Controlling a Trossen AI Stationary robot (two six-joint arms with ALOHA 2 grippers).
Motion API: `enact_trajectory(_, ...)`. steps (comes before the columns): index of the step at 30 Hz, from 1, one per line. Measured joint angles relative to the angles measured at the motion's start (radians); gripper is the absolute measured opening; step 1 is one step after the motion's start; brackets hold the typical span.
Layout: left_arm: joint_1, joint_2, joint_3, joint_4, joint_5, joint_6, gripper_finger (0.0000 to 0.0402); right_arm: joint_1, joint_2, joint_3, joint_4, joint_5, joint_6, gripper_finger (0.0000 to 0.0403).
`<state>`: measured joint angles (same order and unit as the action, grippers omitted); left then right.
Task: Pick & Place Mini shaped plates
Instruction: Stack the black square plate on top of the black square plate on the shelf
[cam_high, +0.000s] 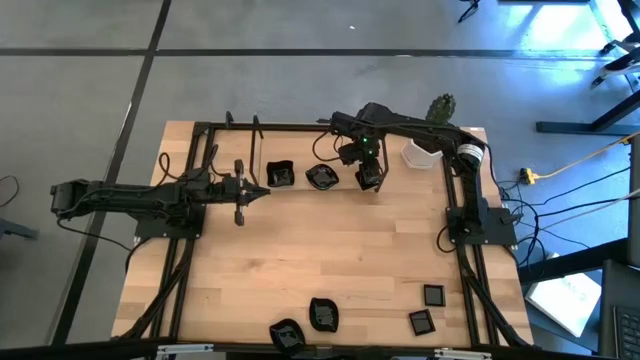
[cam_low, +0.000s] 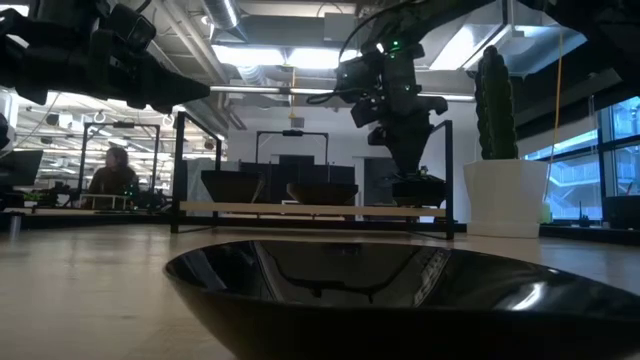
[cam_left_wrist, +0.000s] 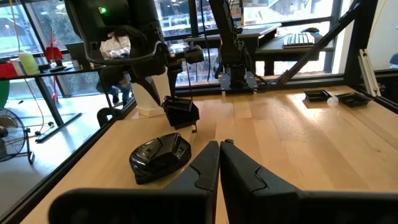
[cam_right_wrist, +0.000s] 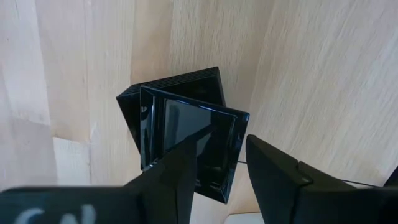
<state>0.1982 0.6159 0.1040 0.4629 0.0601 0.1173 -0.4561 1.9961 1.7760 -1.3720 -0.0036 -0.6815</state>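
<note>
My right gripper (cam_high: 369, 182) (cam_right_wrist: 227, 149) points down at the table's far middle, part open at a glossy black square mini plate (cam_right_wrist: 186, 140). That plate rests on a stack of like square plates (cam_right_wrist: 180, 84). To its left, a rounded plate (cam_high: 322, 177) (cam_left_wrist: 160, 155) and a squarish wavy plate (cam_high: 281, 175) rest on a raised wooden shelf. More mini plates lie along the near edge (cam_high: 324, 314) (cam_high: 433, 295). My left gripper (cam_high: 264, 191) (cam_left_wrist: 219, 144) waits shut and level at the far left, touching nothing. My right gripper straddles the square plate's rim on one side, with one finger inside the dish and the other outside that edge. The fingers come from above, pointing down. The plate is turned a little against the stack below it (cam_left_wrist: 181, 112).
A white pot (cam_high: 422, 153) with a green cactus (cam_low: 497, 100) stands at the far right, close to my right arm. A black frame (cam_high: 300, 127) runs around the table's edges. One near-edge plate (cam_low: 400, 290) fills the low view's foreground. Bare wood lies mid-table (cam_high: 330, 245).
</note>
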Motion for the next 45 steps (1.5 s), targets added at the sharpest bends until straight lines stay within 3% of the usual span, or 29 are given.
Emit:
enact_trajectory(16, 0.000, 0.000, 0.000, -0.002, -0.005, 0.000, 0.0009, -0.005, 0.012, -0.038, 0.013, 0.037, 0.018, 0.0132)
enact_trajectory(27, 0.000, 0.000, 0.000, -0.003, -0.022, 0.000, 0.0011, -0.005, 0.011, -0.037, 0.013, 0.038, 0.019, 0.0009)
enact_trajectory(35, 0.000, 0.000, 0.000, -0.003, -0.023, 0.001, 0.0006, -0.006, 0.011, -0.037, 0.011, 0.122, 0.015, 0.0021)
enact_trajectory(45, 0.000, 0.000, 0.000, -0.003, -0.023, 0.001, 0.0010, -0.005, 0.011, -0.037, 0.013, 0.126, -0.008, 0.0011)
